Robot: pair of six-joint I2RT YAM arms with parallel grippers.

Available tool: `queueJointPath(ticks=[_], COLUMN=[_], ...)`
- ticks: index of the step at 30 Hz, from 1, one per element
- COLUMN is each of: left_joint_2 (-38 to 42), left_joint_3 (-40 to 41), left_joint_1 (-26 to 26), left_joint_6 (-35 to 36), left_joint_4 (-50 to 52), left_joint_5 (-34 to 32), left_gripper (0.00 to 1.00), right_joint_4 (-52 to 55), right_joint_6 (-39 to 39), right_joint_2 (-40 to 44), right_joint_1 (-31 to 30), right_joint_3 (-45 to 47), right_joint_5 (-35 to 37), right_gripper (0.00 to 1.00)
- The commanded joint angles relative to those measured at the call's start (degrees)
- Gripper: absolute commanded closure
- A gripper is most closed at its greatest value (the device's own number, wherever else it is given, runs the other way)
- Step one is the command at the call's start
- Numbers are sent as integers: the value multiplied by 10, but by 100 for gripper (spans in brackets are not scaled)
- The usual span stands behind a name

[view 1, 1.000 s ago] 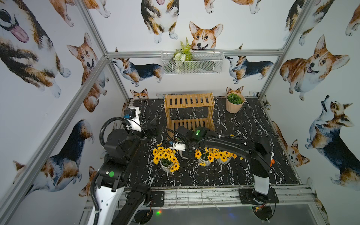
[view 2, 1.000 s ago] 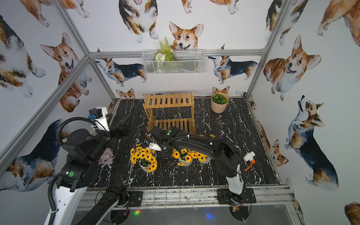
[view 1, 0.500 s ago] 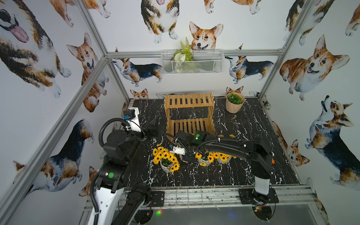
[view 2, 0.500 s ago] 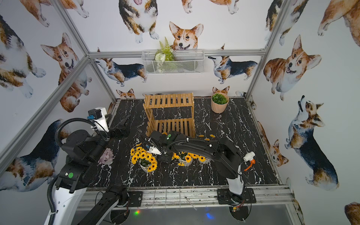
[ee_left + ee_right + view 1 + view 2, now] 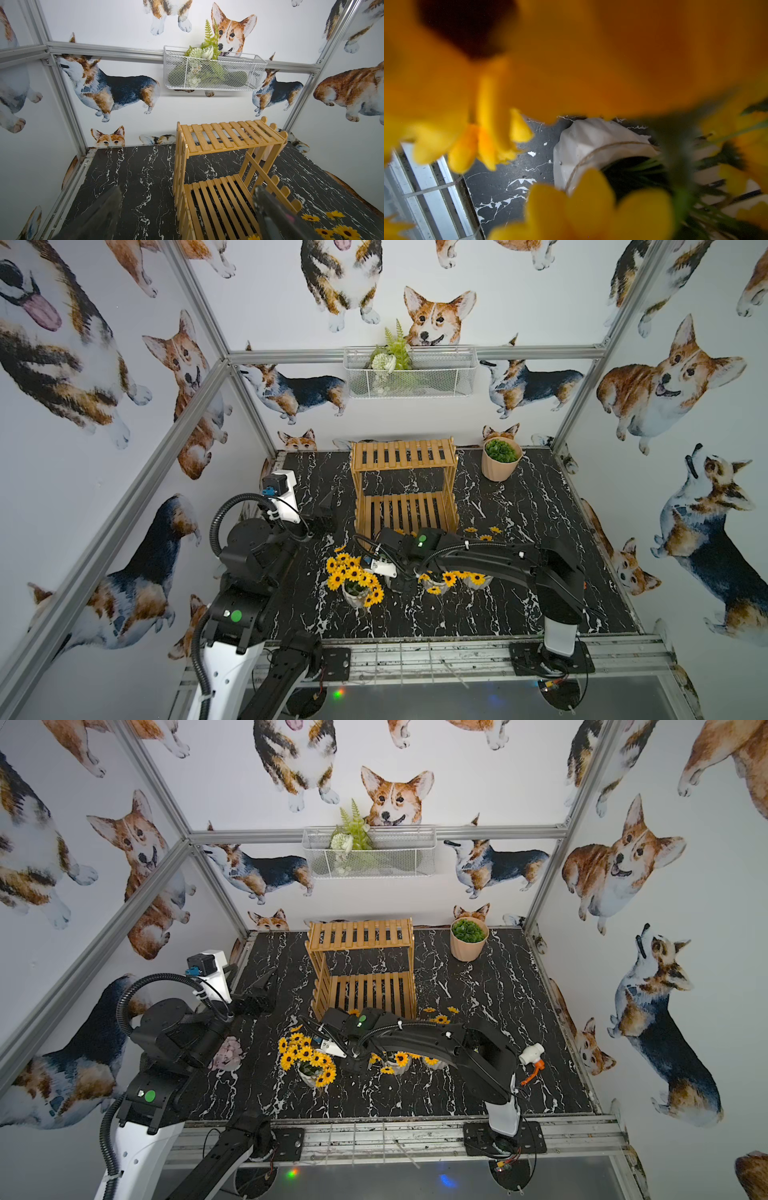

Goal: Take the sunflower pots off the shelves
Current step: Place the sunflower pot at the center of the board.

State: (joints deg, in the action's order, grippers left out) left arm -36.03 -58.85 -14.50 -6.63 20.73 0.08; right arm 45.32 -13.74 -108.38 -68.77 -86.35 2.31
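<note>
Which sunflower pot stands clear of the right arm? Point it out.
The sunflower pot nearest the left arm, its bunch in full view; the other pots are partly hidden by the right arm.

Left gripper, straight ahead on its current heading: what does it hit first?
Probably the shelves: the open left gripper points at the lower tier's end nearest it, with only bare tabletop between. Depth is hard to judge from the wrist view.
</note>
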Motion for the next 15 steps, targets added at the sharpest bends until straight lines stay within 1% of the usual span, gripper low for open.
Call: queueJointPath(ticks=[1, 11, 15], left_joint_2=[2, 3, 3], left_joint_3=[0, 5, 8], left_joint_1=[1, 1, 1], left_joint_6=[6, 5, 5], left_joint_4=[0, -2, -4], left_joint_5=[-2, -2, -2], left_gripper=[0, 0, 0], right_joint_4=[-28, -33, -32], right_joint_6=[6, 11, 13], right_joint_2=[7, 3, 1], right_joint_1=[-2, -3, -4], right_joint_3=[6, 20, 25], right_joint_5=[5, 4, 3], right_gripper=[100, 99, 96])
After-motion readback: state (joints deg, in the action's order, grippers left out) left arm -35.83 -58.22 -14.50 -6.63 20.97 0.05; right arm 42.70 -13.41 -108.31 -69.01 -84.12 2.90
